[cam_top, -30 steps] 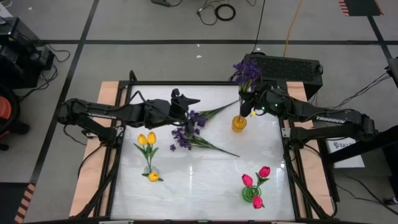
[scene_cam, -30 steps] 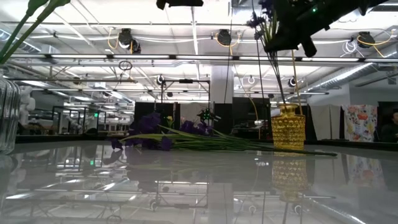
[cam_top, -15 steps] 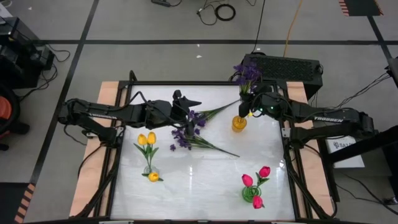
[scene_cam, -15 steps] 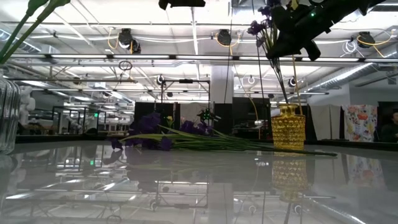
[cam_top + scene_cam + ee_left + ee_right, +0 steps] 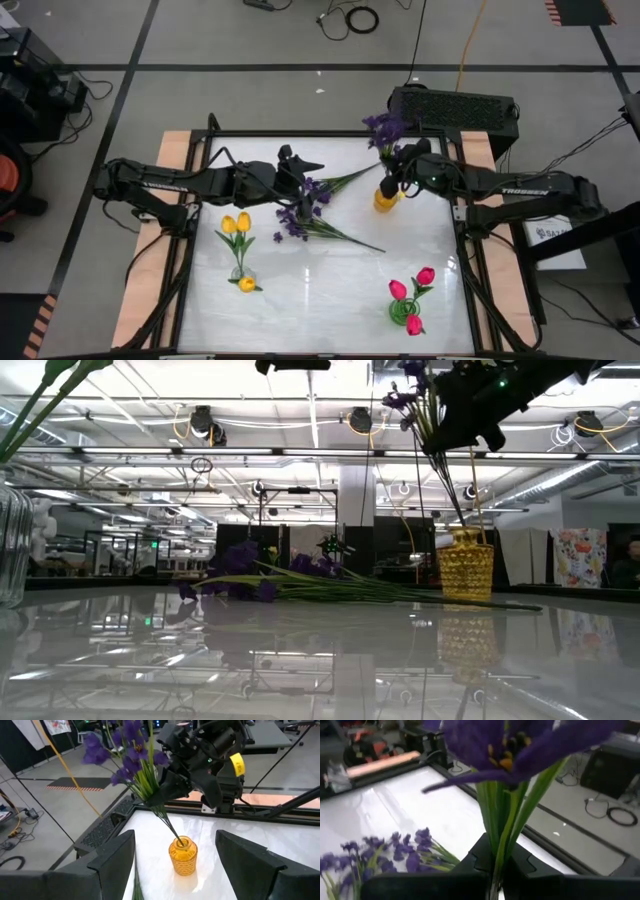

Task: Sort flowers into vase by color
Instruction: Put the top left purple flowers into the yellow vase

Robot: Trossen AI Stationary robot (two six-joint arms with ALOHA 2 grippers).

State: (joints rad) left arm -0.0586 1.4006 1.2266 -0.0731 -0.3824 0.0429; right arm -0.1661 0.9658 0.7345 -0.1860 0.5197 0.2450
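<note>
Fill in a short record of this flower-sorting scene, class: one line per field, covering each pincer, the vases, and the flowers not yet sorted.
Right pincer: shut on purple sprig, its stem ends in the yellow textured glass vase
Left pincer: open, empty, above the loose purple sprigs lying on the white table
Yellow tulips: standing in a vase near the table's left side
Pink-red tulips: standing in a green vase at front right
Left to sort: the loose purple sprigs

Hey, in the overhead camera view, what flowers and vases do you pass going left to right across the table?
Yellow tulips → loose purple flowers lying flat → yellow vase with the purple sprig held by the right gripper → pink tulips.
</note>
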